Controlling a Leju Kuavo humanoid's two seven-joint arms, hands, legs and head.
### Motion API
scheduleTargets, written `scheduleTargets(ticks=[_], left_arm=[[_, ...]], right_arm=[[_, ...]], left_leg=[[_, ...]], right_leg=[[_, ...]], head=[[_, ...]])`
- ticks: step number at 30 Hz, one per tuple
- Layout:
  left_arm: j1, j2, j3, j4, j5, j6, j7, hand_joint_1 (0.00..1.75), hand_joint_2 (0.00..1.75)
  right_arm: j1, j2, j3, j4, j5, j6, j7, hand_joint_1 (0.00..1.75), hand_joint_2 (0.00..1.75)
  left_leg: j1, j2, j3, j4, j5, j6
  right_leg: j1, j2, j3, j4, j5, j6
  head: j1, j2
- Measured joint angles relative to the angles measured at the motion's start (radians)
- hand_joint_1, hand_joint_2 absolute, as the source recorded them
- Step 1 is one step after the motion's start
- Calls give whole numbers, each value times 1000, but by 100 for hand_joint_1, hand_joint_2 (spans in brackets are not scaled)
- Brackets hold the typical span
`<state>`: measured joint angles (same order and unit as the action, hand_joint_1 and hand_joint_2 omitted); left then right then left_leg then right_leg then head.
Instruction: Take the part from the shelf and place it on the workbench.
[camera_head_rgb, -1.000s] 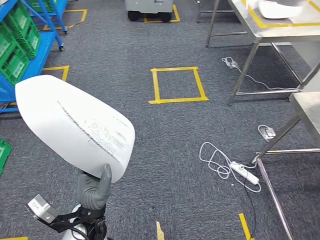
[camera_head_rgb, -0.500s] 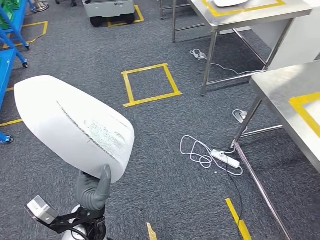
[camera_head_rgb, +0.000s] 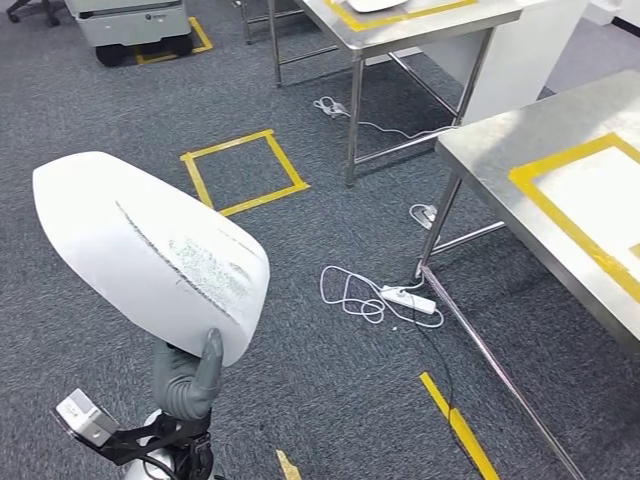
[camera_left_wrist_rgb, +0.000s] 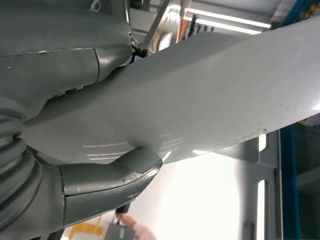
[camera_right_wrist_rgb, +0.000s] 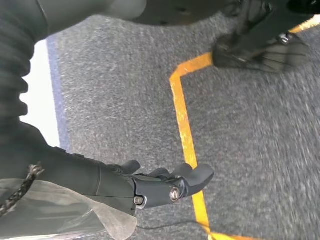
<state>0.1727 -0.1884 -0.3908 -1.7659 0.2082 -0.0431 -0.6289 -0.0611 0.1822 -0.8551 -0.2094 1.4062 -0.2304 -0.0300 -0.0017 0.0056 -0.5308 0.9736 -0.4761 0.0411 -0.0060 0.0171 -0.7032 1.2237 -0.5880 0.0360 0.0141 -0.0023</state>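
- Head view: the left hand (camera_head_rgb: 185, 380) grips the white part (camera_head_rgb: 151, 250) from below at lower left; the shell hides its fingers, only the thumb showing.
- The workbench (camera_head_rgb: 490, 150) is cut off at the right edge.
- Right wrist view: the right hand (camera_right_wrist_rgb: 151, 187) hangs over carpet, fingers loosely extended, holding nothing.

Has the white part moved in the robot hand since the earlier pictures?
No. The white part sits the same above the left robot hand. The yellow floor square slid left because the camera turned.
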Motion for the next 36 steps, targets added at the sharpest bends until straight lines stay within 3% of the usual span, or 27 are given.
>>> scheduleTargets(ticks=[1, 2, 5, 7, 11, 13, 15, 16, 17, 18, 20, 22, 25, 27, 30, 31, 32, 33, 34, 36], left_arm=[[1, 1, 0, 0, 0, 1, 0, 175, 175], [1, 1, 0, 0, 1, 3, 0, 175, 175], [1, 1, 0, 0, 1, 5, 0, 175, 175], [1, 1, 1, 0, 2, 5, 0, 175, 175], [0, 2, 1, -1, 2, 7, 0, 175, 175], [0, 2, 2, -1, 2, 8, 0, 175, 175], [1, 3, 3, -1, 3, 8, 0, 175, 175], [2, 3, 3, -1, 4, 9, 0, 175, 175], [2, 3, 3, -1, 4, 9, 0, 175, 175], [2, 3, 4, -1, 5, 9, 0, 175, 175], [2, 3, 4, -1, 5, 9, 0, 175, 175], [2, 3, 4, -1, 6, 9, 0, 175, 175], [3, 1, 4, -1, 7, 10, 0, 175, 175], [2, 0, 4, -2, 7, 10, 0, 175, 175], [2, -1, 4, -3, 7, 10, 0, 175, 175], [3, -1, 4, -3, 7, 10, 0, 175, 175], [3, -1, 4, -3, 7, 11, 0, 175, 175], [3, -1, 4, -3, 7, 11, 0, 175, 175], [3, -1, 3, -3, 7, 11, 0, 175, 175], [3, -1, 3, -3, 7, 11, 0, 175, 175]], right_arm=[[0, 0, 0, 0, 3, 0, 0, 0, 175], [2, -1, 0, 0, 5, 0, 0, 0, 175], [3, -2, 0, 0, 7, -1, 0, 0, 175], [0, -3, 1, 0, 10, -2, 0, 0, 175], [-1, -3, 2, 0, 17, -6, 2, 0, 175], [-2, -3, 2, 0, 20, -9, 2, 0, 175], [-2, -3, 3, 0, 21, -10, 2, 0, 175], [-2, -3, 3, 0, 22, -11, 2, 0, 175], [-1, -3, 3, 0, 22, -12, 1, 0, 175], [-1, -3, 3, 0, 23, -12, 1, 0, 175], [-2, -2, 5, 0, 24, -13, 1, 0, 175], [-3, -2, 6, 0, 24, -13, 1, 0, 175], [-3, -1, 5, 0, 22, -16, 4, 0, 175], [-3, -1, 5, 0, 14, -19, 14, 0, 175], [-3, -1, 4, 0, -1, -23, 31, 0, 175], [-3, -1, 3, 0, -3, -24, 33, 0, 175], [-1, -1, 2, 0, -5, -25, 35, 0, 175], [-1, -1, 2, 0, -6, -26, 36, 0, 175], [0, -1, 1, 0, -7, -27, 37, 0, 175], [-4, -1, 0, 0, -8, -28, 37, 0, 175]], left_leg=[[0, 10, 0, 0, 0, 0], [1, 16, -1, 1, -1, -1], [3, 23, -1, 10, -6, -13], [0, 23, -4, 18, -10, -25], [4, 19, -11, 41, -28, -43], [6, 11, -51, 134, -85, -51], [6, 5, -113, 271, -146, -52], [6, 4, -132, 311, -154, -51], [6, 4, -135, 314, -142, -48], [5, 3, -119, 278, -112, -43], [1, -2, -57, 143, -41, -29], [-4, -8, -17, 48, -12, -21], [-4, -7, -14, 26, -9, -16], [0, -1, -11, 13, -1, -8], [1, 16, -12, 10, 2, -3], [0, 23, -12, 10, 2, -3], [0, 31, -12, 10, 1, -3], [0, 38, -11, 11, 0, -4], [1, 46, -9, 12, -2, -7], [-3, 60, -6, 17, -8, -16]], right_leg=[[-4, -7, -11, 30, -5, 5], [-8, -11, -4, 23, 7, 9], [-16, -21, 107, -159, 82, 17], [-16, -23, 150, -227, 93, 8], [-13, -18, 152, -228, 93, -22], [-13, -18, 152, -229, 95, -34], [-10, -17, 151, -229, 95, -38], [-8, -15, 151, -229, 95, -39], [-6, -13, 151, -228, 95, -39], [-4, -10, 152, -228, 95, -39], [0, -5, 155, -228, 94, -38], [2, -2, 151, -226, 95, -34], [0, -2, 142, -227, 96, -19], [0, -4, 122, -190, 68, -10], [-2, -7, 35, -7, -19, 0], [-3, -7, 11, 41, -31, 3], [-4, -9, 4, 53, -25, 6], [-5, -13, 17, 24, 1, 7], [-6, -25, 49, -40, 37, 9], [-3, -66, 118, -173, 86, 6]], head=[[0, 0], [0, 0], [2, 0], [2, 0], [1, 0], [-2, 0], [-3, 0], [-3, 0], [-3, 0], [-3, 0], [-2, 0], [-2, 0], [-2, 0], [2, 0], [8, 0], [8, 0], [8, 0], [8, 0], [9, 0], [9, 0]])
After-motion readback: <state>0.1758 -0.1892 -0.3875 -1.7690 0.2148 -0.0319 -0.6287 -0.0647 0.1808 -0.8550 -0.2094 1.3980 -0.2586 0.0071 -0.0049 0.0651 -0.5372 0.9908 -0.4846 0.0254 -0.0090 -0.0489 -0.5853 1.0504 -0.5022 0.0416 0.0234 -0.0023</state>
